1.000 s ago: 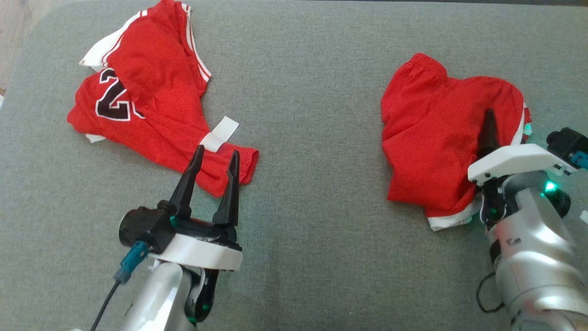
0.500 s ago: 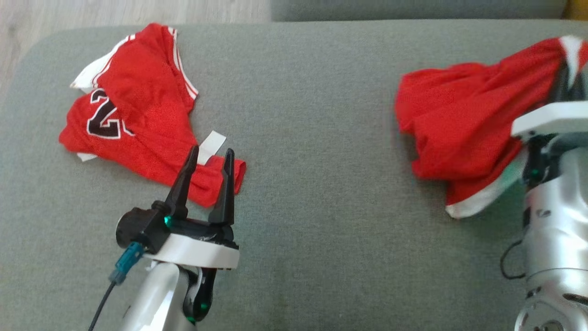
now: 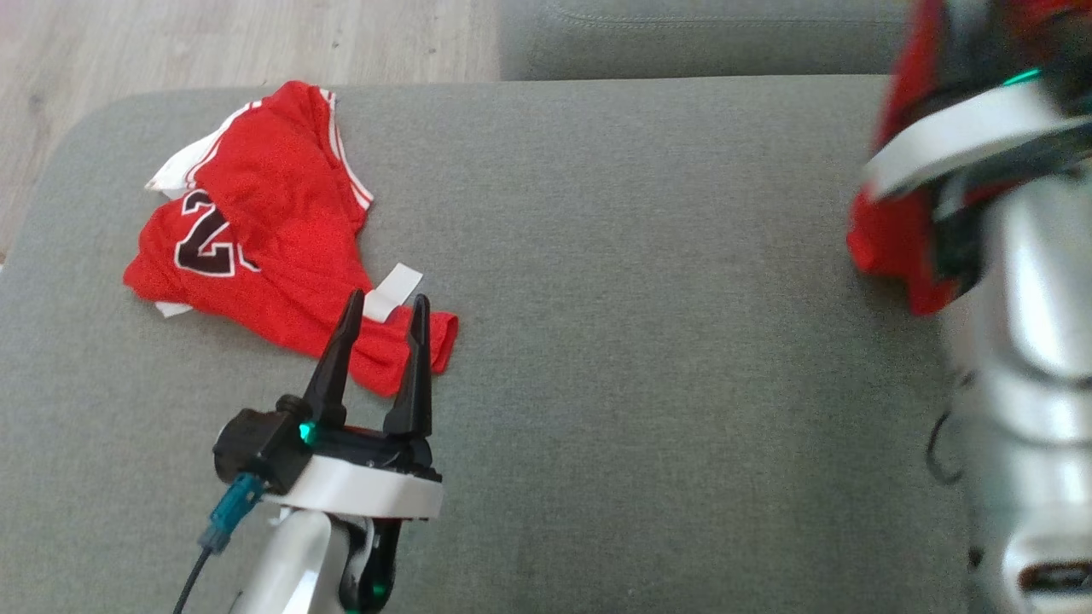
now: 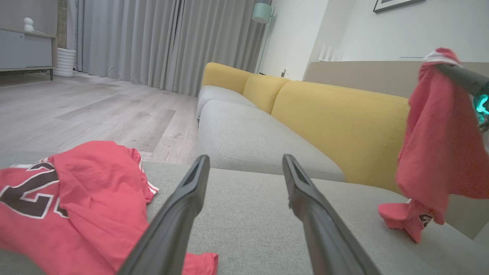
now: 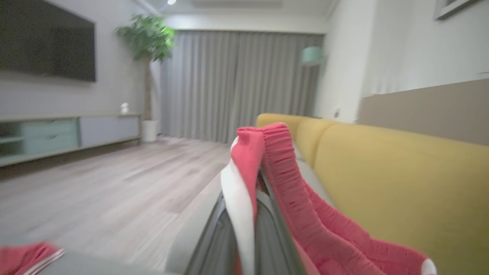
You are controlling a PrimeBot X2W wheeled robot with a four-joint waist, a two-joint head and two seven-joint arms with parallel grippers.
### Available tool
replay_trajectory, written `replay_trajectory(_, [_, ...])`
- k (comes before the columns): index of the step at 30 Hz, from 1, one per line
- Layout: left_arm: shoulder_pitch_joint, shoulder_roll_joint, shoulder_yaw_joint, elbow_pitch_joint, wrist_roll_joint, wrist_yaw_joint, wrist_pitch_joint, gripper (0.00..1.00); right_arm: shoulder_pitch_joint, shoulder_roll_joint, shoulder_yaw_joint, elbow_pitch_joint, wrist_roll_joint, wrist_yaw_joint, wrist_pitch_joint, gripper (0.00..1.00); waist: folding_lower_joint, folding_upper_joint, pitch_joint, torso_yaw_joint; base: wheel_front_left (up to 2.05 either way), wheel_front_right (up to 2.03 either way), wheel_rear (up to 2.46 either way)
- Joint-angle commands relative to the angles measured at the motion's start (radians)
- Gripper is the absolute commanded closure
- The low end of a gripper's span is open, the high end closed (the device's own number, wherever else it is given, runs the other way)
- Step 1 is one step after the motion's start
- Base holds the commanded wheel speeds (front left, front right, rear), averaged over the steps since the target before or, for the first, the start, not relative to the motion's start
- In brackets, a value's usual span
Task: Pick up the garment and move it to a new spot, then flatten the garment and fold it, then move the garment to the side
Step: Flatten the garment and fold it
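The garment (image 3: pixel 887 247) is a pair of red shorts with white trim, hanging bunched at the right edge of the head view. My right gripper (image 5: pixel 246 214) is shut on its waistband, with red elastic and white trim draped over the fingers. In the left wrist view the garment (image 4: pixel 439 133) dangles from that gripper, its lowest fold touching the grey cushion. My left gripper (image 3: pixel 384 300) is open and holds nothing, its tips just over the lower corner of a red jersey (image 3: pixel 247 247).
The red jersey (image 4: pixel 76 198) with a black number lies crumpled at the cushion's left end. The grey cushion (image 3: pixel 614 298) stretches between the arms. A yellow sofa back (image 4: pixel 344 118) rises on the far side. Wooden floor (image 3: pixel 171 43) lies beyond the left corner.
My right gripper closed on the shorts and raised them off the cushion, up and to the right. The head camera tilted, shifting the whole view. The left arm stayed put.
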Motion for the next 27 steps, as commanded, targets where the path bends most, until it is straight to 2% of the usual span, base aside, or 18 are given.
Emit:
replay_trajectory(1, [-0.019,0.001,0.031,-0.035,0.009,-0.006,-0.009,0.00,0.029,0.014,0.088,-0.035,0.019,-0.001,0.028,1.00,0.0001,0.0000,0.007,0.010,0.00,0.00,0.00])
replay_trajectory(2, [-0.024,0.000,0.024,-0.033,0.009,-0.007,-0.009,0.00,0.071,0.012,0.174,-0.023,0.043,-0.001,0.052,1.00,0.0001,0.0000,0.015,0.020,0.00,0.00,0.00])
replay_trajectory(13, [-0.040,0.000,0.012,-0.012,0.017,-0.011,-0.009,0.00,0.214,0.049,0.643,0.229,0.192,-0.001,0.040,1.00,0.0001,0.0000,0.027,0.081,0.00,0.00,0.00])
replay_trajectory(14, [-0.038,0.000,0.012,-0.010,0.018,-0.011,-0.009,0.00,0.216,0.050,0.674,0.246,0.208,-0.001,0.033,0.83,0.0001,0.0000,0.024,0.083,0.00,0.00,0.00])
replay_trajectory(15, [-0.036,0.000,0.012,-0.009,0.018,-0.012,-0.009,0.00,0.217,0.051,0.700,0.258,0.227,-0.001,0.025,0.00,0.0001,0.0000,0.021,0.084,0.00,0.00,0.00])
replay_trajectory(20, [-0.027,0.000,0.023,-0.007,0.019,-0.012,-0.009,0.00,0.207,0.052,0.775,0.281,0.306,-0.001,-0.019,0.00,0.0001,0.0000,0.006,0.068,0.00,0.00,0.00])
replay_trajectory(23, [-0.022,0.000,0.032,-0.012,0.021,-0.012,-0.009,0.00,0.198,0.052,0.755,0.284,0.328,-0.001,-0.060,0.00,0.0001,0.0000,-0.002,0.046,0.00,0.00,0.00])
replay_trajectory(27, [-0.012,0.001,0.046,-0.023,0.025,-0.012,-0.009,0.00,0.200,0.050,0.671,0.270,0.322,-0.001,-0.115,0.00,0.0001,0.0000,-0.015,0.009,0.00,0.00,0.00])
